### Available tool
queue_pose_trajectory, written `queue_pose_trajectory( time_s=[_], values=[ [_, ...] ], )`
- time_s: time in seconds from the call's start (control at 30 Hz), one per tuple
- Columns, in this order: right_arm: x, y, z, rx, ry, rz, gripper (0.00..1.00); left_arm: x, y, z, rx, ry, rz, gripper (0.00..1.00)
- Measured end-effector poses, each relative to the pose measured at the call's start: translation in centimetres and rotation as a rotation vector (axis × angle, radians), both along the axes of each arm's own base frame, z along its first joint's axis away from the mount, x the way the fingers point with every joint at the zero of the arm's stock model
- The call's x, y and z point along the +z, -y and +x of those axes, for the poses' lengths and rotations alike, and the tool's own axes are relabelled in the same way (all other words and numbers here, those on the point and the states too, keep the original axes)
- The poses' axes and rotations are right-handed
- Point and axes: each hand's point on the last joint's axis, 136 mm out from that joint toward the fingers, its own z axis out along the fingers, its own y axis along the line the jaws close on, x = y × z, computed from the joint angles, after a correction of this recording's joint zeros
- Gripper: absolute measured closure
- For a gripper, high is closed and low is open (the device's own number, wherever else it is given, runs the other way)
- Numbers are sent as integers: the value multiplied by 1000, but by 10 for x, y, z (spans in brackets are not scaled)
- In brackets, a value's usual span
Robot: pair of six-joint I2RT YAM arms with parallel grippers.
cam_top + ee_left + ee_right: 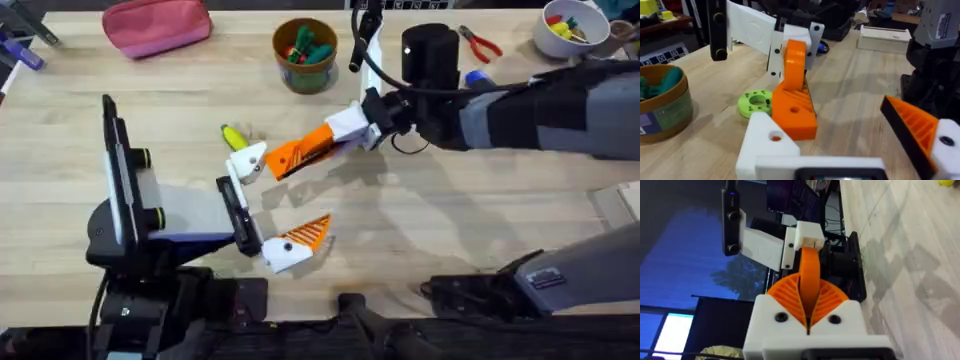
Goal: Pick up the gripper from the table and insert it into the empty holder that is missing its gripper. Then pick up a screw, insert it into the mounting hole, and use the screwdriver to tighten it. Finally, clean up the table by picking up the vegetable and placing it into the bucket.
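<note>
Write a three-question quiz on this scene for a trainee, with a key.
1. True or false: the right gripper is shut on the orange wedge.
2. Where is the yellow vegetable? A) in the bucket B) on the table near the bare white holder C) in the white bowl
3. Fill in: the left gripper has one white finger base bare, the other carrying an orange ______.

Key
1. True
2. B
3. wedge
</note>
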Motion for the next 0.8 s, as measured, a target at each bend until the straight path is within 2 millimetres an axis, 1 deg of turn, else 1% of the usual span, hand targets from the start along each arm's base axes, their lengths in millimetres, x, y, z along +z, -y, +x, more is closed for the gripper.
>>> queue_pose_trajectory(
  time_s=[0.43,0.8],
  values=[
    [0,-3,-4,14,-3,-2,996,0,0,0,0,-1,0,15],
    [0,-4,-4,11,-13,-7,996,0,0,0,1,-2,-1,15]
  ],
)
